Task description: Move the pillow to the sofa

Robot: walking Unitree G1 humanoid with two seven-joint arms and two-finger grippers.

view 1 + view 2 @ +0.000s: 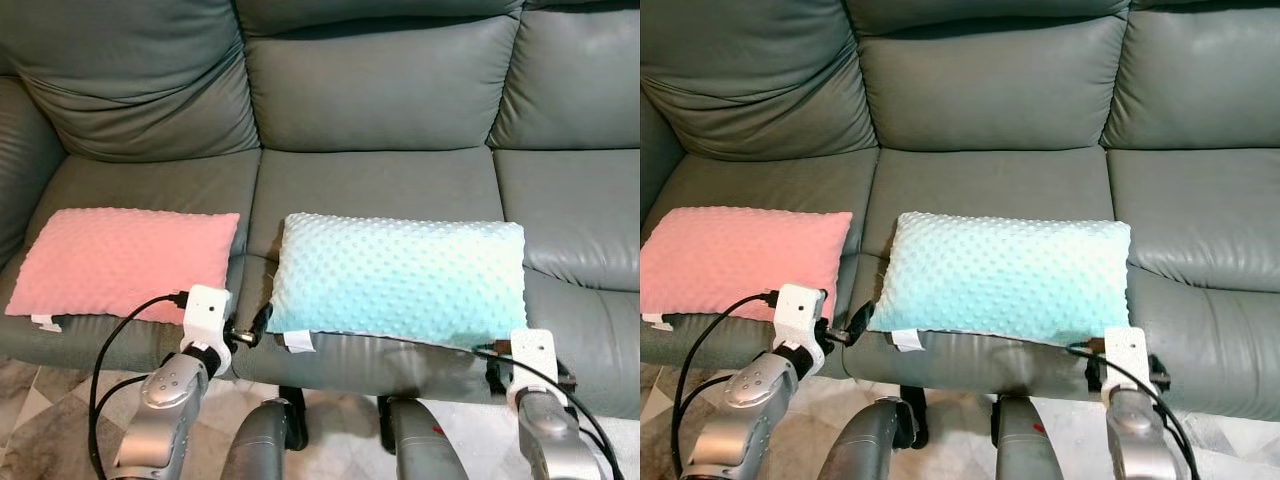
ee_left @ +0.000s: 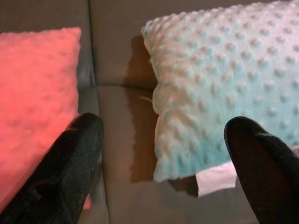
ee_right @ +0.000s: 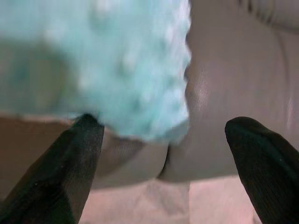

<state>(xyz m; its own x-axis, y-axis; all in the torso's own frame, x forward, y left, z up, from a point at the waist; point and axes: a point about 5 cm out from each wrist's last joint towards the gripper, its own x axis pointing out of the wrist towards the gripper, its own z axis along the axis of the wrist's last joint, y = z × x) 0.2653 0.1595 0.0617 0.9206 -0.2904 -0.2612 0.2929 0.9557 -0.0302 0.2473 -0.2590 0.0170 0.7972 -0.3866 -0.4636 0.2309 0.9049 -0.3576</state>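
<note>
A teal dotted pillow (image 1: 400,280) lies flat on the middle seat of the grey leather sofa (image 1: 380,190), its white tag hanging over the seat's front edge. My left gripper (image 1: 252,328) is open at the pillow's near left corner. In the left wrist view that corner sits between the two black fingers (image 2: 74,154), which do not grip it. My right gripper (image 3: 166,125) is open just in front of the pillow's near right corner (image 3: 149,93), with nothing held between its fingers.
A pink dotted pillow (image 1: 125,262) lies on the sofa's left seat, close beside my left gripper. The right seat (image 1: 580,220) is bare. Marble floor tiles (image 1: 40,420) and my own legs show below the sofa's front edge.
</note>
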